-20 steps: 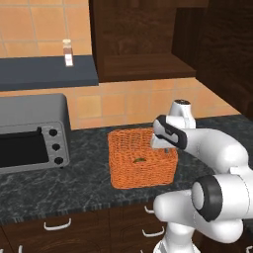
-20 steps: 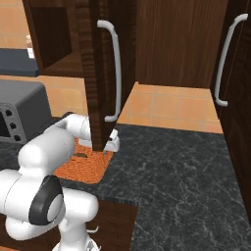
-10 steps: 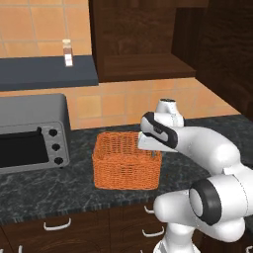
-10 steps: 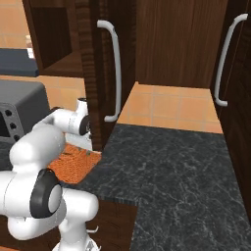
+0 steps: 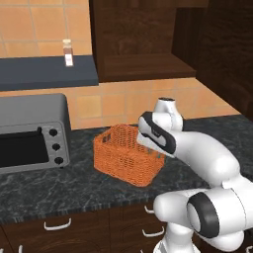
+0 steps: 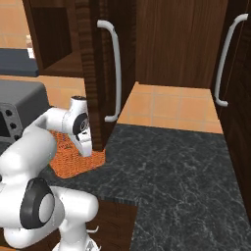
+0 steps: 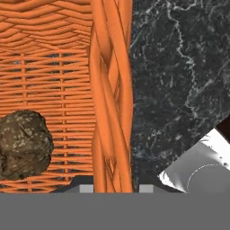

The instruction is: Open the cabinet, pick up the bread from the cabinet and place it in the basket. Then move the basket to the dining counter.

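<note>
Basket (image 5: pixel 129 160): orange wicker, now sitting skewed and nearer the toaster oven (image 5: pixel 30 131) on the black table (image 5: pixel 44 185), dragged by the hand (image 7: pixel 113 186), which is clamping narrowly on its rim. Bread (image 7: pixel 23 143) is lying inside. Carrying to the dining counter is under way.

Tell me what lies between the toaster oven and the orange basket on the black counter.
Bare black counter: the left base view shows nothing between the toaster oven and the basket.

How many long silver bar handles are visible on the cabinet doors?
2: one handle on the open door's edge at centre-left, one handle on the right-hand door. Others may be out of view.
</note>
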Tool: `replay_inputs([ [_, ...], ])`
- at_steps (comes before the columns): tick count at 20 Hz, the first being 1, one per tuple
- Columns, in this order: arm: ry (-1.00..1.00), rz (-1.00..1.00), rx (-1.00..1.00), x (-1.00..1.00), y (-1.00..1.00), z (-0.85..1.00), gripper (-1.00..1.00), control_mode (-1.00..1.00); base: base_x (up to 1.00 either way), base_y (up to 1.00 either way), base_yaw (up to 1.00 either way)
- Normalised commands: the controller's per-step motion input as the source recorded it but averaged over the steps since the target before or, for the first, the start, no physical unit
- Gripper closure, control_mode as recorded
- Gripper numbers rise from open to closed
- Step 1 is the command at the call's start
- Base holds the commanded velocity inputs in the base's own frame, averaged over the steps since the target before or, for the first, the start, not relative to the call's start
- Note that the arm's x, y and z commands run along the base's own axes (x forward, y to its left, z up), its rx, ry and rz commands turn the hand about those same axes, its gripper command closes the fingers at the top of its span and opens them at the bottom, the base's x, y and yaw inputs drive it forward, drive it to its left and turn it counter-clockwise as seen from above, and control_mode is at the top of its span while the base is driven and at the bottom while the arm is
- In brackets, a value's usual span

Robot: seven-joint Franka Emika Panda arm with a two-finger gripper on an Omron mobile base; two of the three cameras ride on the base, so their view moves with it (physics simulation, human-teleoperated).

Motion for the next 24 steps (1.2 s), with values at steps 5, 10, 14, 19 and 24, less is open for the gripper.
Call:
replay_inputs([
  [5,-0.06,-0.71,-0.08,-0.39,0.04,0.46,1.00,-1.00,0.00,0.00,0.00],
  [10,-0.01,-0.61,-0.01,-0.47,-0.06,0.54,1.00,-1.00,0.00,0.00,0.00],
  [14,-0.09,-0.29,0.00,-0.51,0.02,0.84,1.00,-1.00,0.00,0.00,0.00],
  [19,-0.06,-0.14,0.00,-0.52,-0.01,0.86,1.00,-1.00,0.00,0.00,0.00],
  [24,-0.23,0.00,0.00,-0.84,0.03,0.77,1.00,-1.00,0.00,0.00,0.00],
])
